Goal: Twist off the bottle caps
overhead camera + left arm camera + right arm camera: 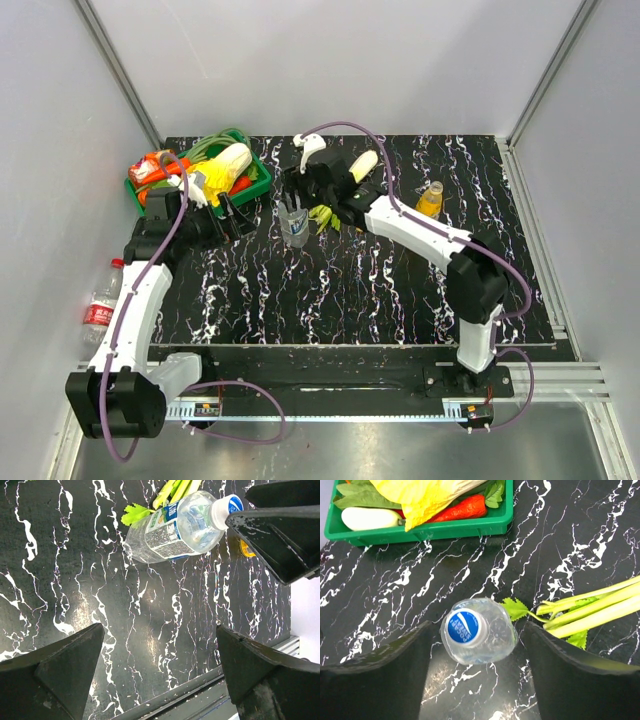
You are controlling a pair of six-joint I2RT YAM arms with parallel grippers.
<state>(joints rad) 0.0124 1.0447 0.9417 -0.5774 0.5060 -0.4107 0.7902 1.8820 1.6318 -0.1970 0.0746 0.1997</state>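
the small clear plastic bottle with a pale blue label [496,641] is stood upright near the middle of the black white-veined table [380,290], its blue cap [465,627] on. it is flanked by the spread fingers of the right gripper [478,630], neither seen touching it. the left gripper [159,630] is held open nearby. pale green celery stalks [592,607] are laid beside the bottle, and a green plastic tray [420,530] of vegetables beyond.

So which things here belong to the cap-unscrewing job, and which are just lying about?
Job: clear plastic bottle with pale blue label, orange-yellow juice bottle.
Lying about: green plastic tray holding vegetables, green celery stalks, clear plastic bottle with red label.
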